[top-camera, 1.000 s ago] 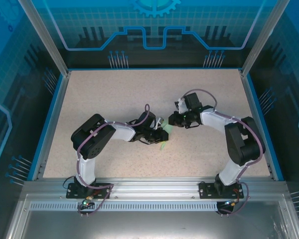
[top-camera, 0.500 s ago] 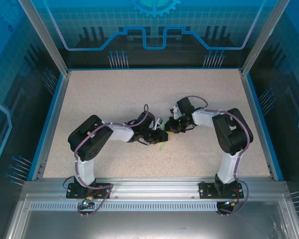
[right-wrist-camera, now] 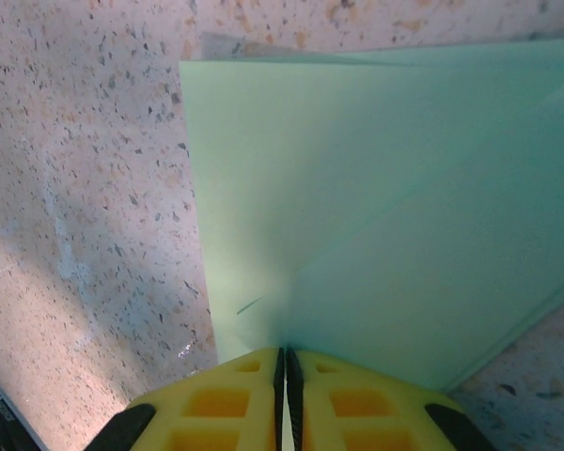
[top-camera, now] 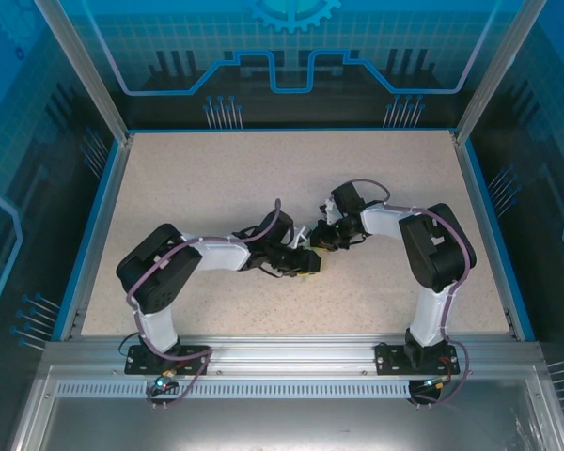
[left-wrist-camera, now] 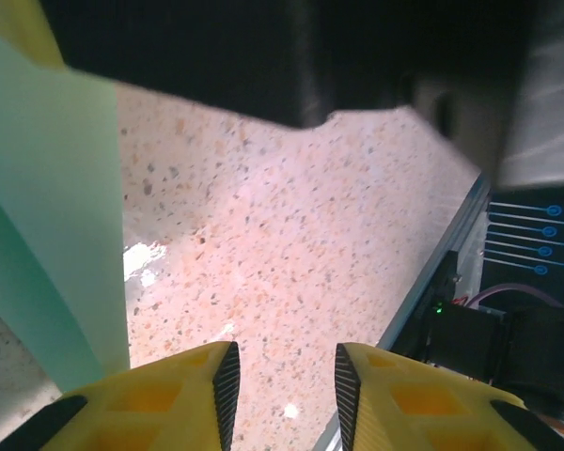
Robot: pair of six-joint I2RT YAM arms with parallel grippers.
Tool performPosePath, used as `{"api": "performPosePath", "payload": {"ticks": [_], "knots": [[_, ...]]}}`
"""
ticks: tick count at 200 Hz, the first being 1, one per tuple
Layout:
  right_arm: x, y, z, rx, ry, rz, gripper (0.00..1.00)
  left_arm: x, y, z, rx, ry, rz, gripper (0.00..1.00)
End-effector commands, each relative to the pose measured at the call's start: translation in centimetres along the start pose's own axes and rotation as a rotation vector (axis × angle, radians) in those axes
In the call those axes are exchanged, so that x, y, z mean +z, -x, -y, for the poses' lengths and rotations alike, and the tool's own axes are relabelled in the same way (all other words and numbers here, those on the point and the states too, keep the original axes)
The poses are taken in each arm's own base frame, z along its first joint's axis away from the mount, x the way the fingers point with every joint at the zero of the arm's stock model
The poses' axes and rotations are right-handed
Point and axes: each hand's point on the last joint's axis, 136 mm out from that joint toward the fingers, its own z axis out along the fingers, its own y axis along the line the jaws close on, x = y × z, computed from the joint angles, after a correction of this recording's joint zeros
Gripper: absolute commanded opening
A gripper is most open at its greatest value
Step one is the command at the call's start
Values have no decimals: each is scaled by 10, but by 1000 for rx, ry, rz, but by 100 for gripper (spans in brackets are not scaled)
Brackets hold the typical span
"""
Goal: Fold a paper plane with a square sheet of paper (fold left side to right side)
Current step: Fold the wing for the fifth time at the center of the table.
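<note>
Clamped right gripper (right-wrist-camera: pixel 285 357) on the square sheet of paper (right-wrist-camera: pixel 357 216), at its edge — held left gripper (left-wrist-camera: pixel 284 366) parted alongside, over bare table (left-wrist-camera: pixel 291 216).

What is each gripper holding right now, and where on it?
The right gripper pinches the green paper by its edge; the left gripper, jaws apart, holds nothing.

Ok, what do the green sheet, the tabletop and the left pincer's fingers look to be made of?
Sheet: thin matte paper, by its sharp creases and flat folded layers. Tabletop: speckled beige, stone-like or laminate, slightly glossy given the glare spots; can't say which. Left pincer fingers: yellow, probably moulded plastic, with black pads, likely rubber.
</note>
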Motion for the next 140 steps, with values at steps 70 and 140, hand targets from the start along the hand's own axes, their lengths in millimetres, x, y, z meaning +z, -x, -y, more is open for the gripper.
{"api": "performPosePath", "payload": {"ticks": [70, 140], "knots": [[11, -14, 26, 4, -133, -49, 14, 12, -8, -25, -81, 54, -33, 35], [11, -13, 29, 5, -153, -62, 14, 15, -23, -41, -121, 86, -62, 35]]}}
